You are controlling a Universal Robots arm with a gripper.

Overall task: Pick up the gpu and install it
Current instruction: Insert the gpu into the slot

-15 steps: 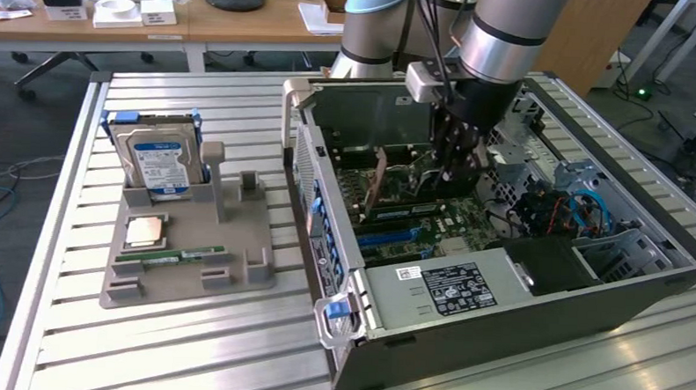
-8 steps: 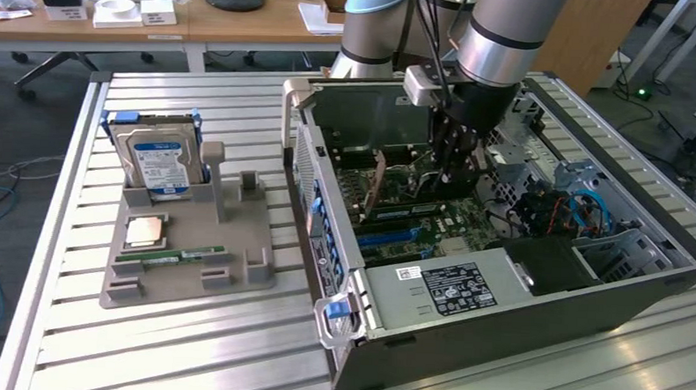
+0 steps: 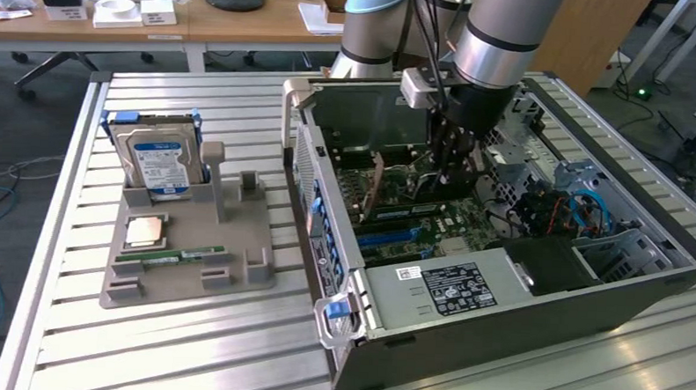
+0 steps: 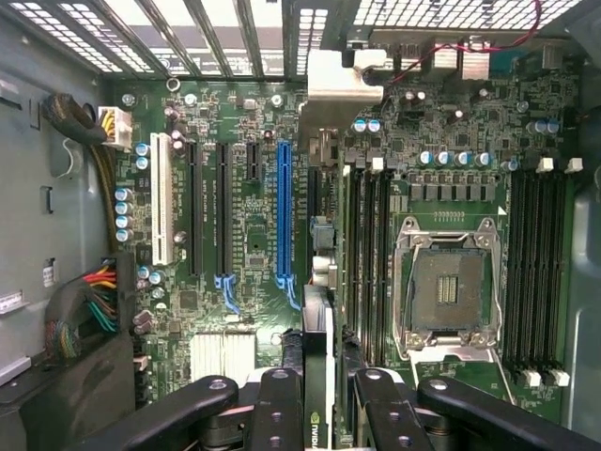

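Install step in hand: the claw (image 4: 324,399) is down inside the open case (image 3: 496,316), closed narrow on the gpu (image 4: 317,371), fingers (image 4: 280,404) pinching its two flat faces. The gpu hangs on edge over the board (image 4: 244,202), just beside the long blue slot (image 4: 284,216), on that slot's CPU-socket side. I cannot tell whether its lower edge touches a slot; I judge it not yet seated. Its long axis runs parallel to the slots, thin top edge toward the wrist, silver bracket (image 4: 343,75) end pointing at the vented rear wall (image 4: 235,28). Seating calls for the connector edge square over its slot, the bracket lined up with the rear opening, then straight, even pressure with no tilt along the card's length.
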